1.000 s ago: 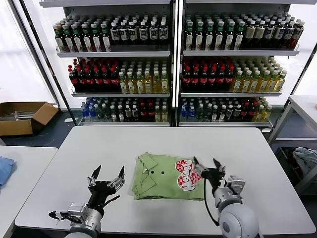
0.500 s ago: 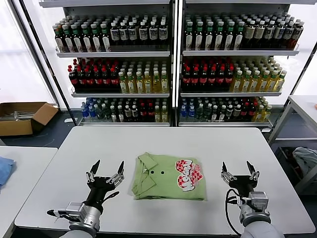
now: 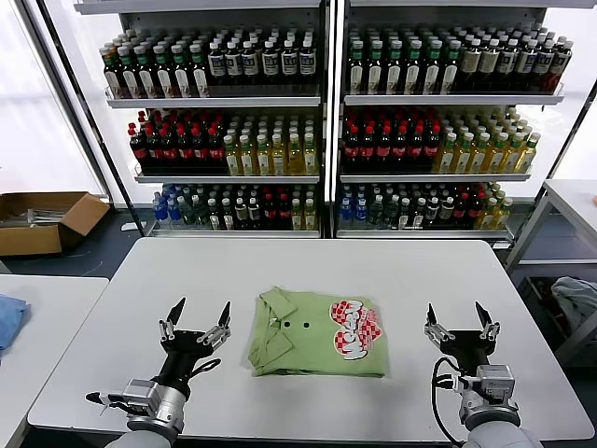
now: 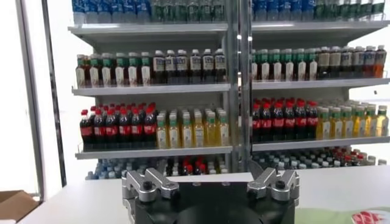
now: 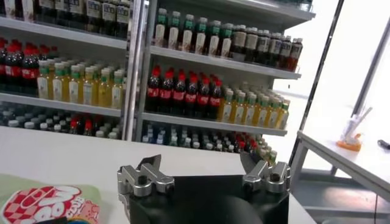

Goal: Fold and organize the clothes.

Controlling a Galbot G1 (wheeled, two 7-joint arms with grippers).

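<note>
A light green polo shirt [image 3: 312, 334] lies folded in the middle of the white table [image 3: 308, 271], collar to the left, with small buttons and a red-and-white checkered chest print [image 3: 355, 329]. My left gripper [image 3: 195, 318] is open and empty, held above the table left of the shirt. My right gripper [image 3: 460, 318] is open and empty, held above the table right of the shirt. A corner of the shirt shows in the left wrist view [image 4: 341, 215], and its print shows in the right wrist view [image 5: 46, 204].
Shelves of bottled drinks [image 3: 326, 121] stand behind the table. A second table [image 3: 37, 317] at the left carries a blue cloth [image 3: 7, 317] at its edge. A cardboard box [image 3: 42, 219] sits on the floor. A grey-blue garment [image 3: 578, 303] lies at the far right.
My right gripper has moved right, away from the shirt's right edge, with fingers open. My left gripper has shifted slightly left. The shirt lies still.
</note>
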